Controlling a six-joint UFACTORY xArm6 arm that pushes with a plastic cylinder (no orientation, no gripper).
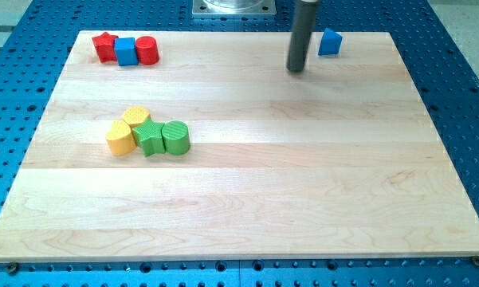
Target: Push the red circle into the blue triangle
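Note:
The red circle (147,50) stands at the view's top left, touching a blue cube (126,51), with a red star (104,47) on the cube's other side. The blue triangle (329,42) stands at the view's top right, near the board's top edge. My tip (296,69) rests on the board just left of and slightly below the blue triangle, apart from it. The tip is far to the right of the red circle.
A cluster sits at the view's middle left: a yellow hexagon (136,118), a yellow heart-like block (120,139), a green star (151,139) and a green circle (176,137). The wooden board (303,183) lies on a blue perforated table.

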